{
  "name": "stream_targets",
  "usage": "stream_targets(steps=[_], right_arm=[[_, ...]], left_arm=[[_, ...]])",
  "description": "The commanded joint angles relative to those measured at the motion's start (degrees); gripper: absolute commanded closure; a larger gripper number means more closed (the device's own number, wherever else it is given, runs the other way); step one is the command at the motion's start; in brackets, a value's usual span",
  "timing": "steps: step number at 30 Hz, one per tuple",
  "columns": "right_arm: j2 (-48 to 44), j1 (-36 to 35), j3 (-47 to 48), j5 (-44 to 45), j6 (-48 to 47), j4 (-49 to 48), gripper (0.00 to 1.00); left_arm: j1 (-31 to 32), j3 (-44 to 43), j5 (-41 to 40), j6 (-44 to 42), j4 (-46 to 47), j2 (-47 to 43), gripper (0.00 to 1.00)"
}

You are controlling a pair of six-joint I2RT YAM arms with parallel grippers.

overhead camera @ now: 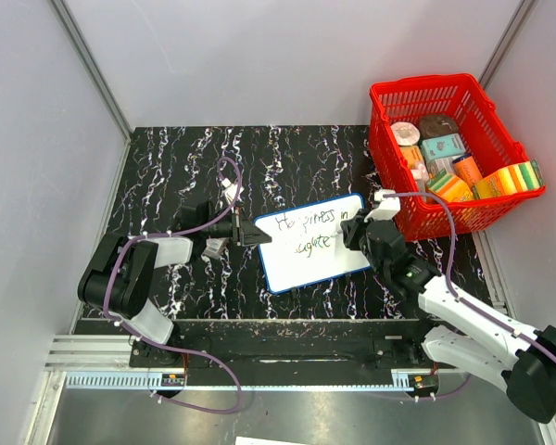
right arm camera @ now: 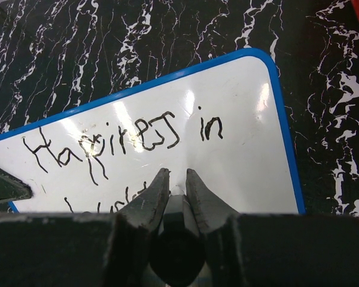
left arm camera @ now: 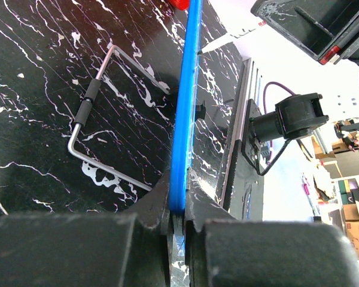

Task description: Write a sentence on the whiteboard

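Sentence (right arm camera: 128, 140): the top line reads "Happiness in". A second line is begun beneath it, partly hidden behind the right gripper.

Whiteboard (overhead camera: 301, 271): stands propped up askew on the black marbled table (overhead camera: 167, 167), about mid-table, just left of the red basket (overhead camera: 454, 218).

Left gripper (left arm camera: 176, 218): at the board's left edge, jaws pressed together on the blue rim.

Right gripper (right arm camera: 175, 176): over the lower line, jaws pinching a white marker (right arm camera: 175, 206). The tip itself is not visible, so I cannot tell whether it touches the board.

Judgement: the step in hand is writing the second line. To do it well:
- Use light, even tip pressure.
- Make small strokes running rightward, parallel to line one.
- Match the letter size to the first line.
- Hold the left clamp firm so the board does not skate under the strokes.
- Lift cleanly between words.
- Risk: the wrist or fingers dragging through wet ink on the words already down.
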State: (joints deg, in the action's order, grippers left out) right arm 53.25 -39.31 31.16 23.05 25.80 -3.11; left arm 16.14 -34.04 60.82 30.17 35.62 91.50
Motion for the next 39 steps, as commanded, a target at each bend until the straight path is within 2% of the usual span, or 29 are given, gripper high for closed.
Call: stream_targets(steps=[1,22,39], right_arm=[[-0.69,0.20,-0.75,0.42,0.92,1.44,1.00],[-2.89,0.20,-2.15,-1.78,1.79,5.14,1.00],[-0.26,0.20,1.89,1.56,0.39,-0.14,1.00]], left_arm=[[0.38,0.03,-6.59,-7.23,-1.78,-0.19,1.00],[0.29,0.03,-6.68,-7.23,-1.87,-0.19,1.00],[0.29,0.03,-6.76,-7.23,-1.95,-0.36,1.00]])
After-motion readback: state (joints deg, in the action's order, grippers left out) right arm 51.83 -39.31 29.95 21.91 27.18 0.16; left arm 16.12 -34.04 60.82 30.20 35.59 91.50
